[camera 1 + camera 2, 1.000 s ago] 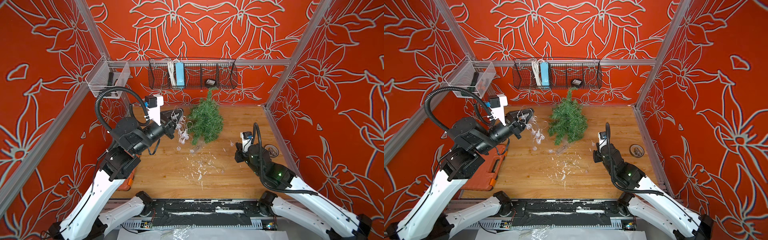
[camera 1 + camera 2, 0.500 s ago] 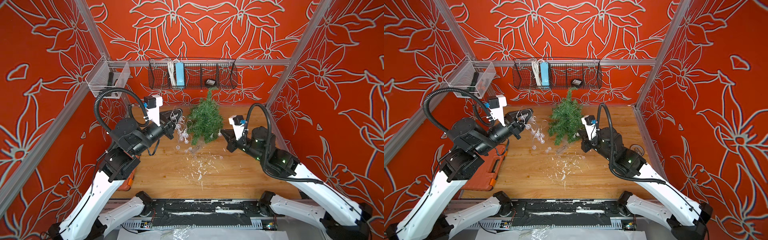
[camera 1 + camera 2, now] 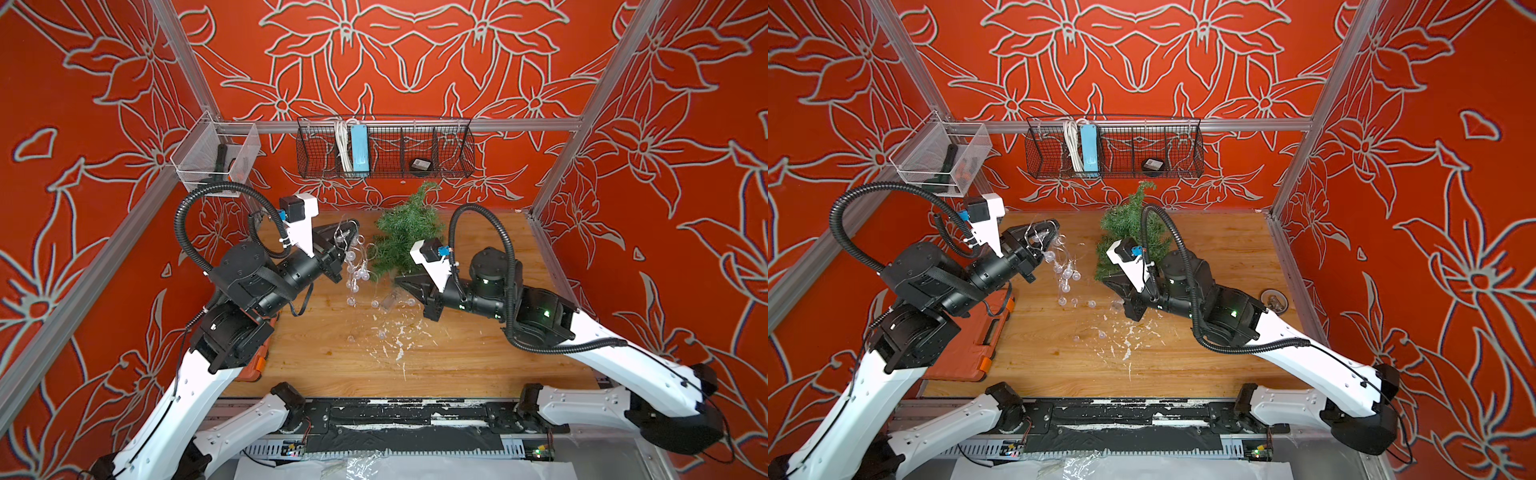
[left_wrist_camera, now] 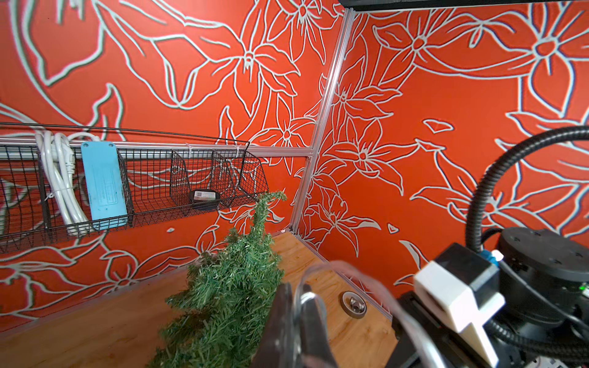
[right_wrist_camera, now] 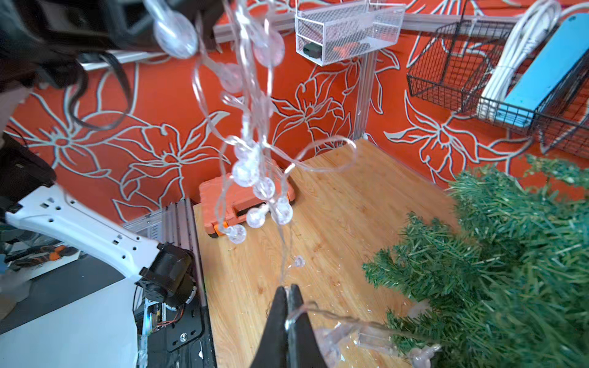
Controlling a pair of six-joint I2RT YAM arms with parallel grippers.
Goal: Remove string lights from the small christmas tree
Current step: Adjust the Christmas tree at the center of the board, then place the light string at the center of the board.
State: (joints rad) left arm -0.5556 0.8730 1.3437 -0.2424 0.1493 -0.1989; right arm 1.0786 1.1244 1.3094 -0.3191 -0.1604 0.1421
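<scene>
On the far side of the wooden table (image 3: 478,365), the small christmas tree (image 3: 405,237) stands upright, tip pointing up. The left gripper (image 3: 351,228), raised beside it, is clamped on the string lights (image 3: 355,266), whose bulbs dangle to the table. The right gripper (image 5: 288,296), raised near the tree, pinches the same wire near the clear battery box (image 5: 376,341).

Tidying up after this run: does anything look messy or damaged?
Yes. White flecks lie scattered over the middle of the table, like chipped paint, and the black front rail shows worn white patches.
</scene>
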